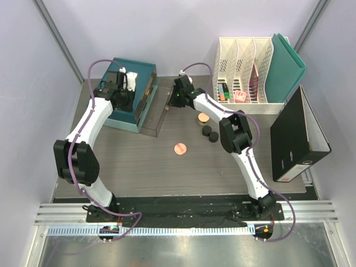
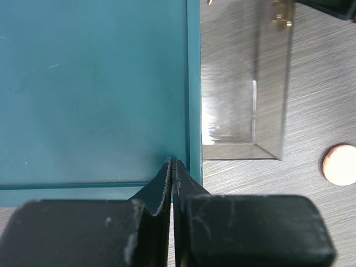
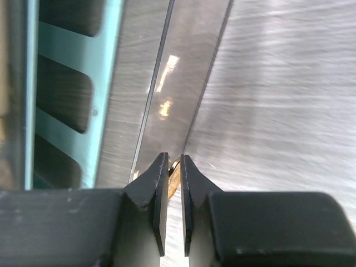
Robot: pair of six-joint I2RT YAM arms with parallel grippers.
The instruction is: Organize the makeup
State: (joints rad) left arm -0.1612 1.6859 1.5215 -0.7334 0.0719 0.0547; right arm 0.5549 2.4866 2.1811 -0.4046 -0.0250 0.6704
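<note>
Makeup lies on the table: a round pink compact (image 1: 179, 148) (image 2: 340, 164), a tan jar (image 1: 203, 118) and two small black jars (image 1: 206, 130) (image 1: 213, 137). A teal box (image 1: 130, 92) (image 2: 94, 89) stands at the back left, its clear lower drawer pulled out to the right. My right gripper (image 1: 177, 98) (image 3: 174, 167) is shut on a small gold knob on the drawer's front. My left gripper (image 1: 125, 84) (image 2: 172, 164) is shut with nothing in it, its tips at the teal box's corner.
White file holders (image 1: 245, 67) with markers and a pink thing stand at the back right, a teal folder (image 1: 290, 64) leaning beside them. A black binder (image 1: 297, 136) lies along the right edge. The teal box's inner dividers (image 3: 72, 100) show in the right wrist view.
</note>
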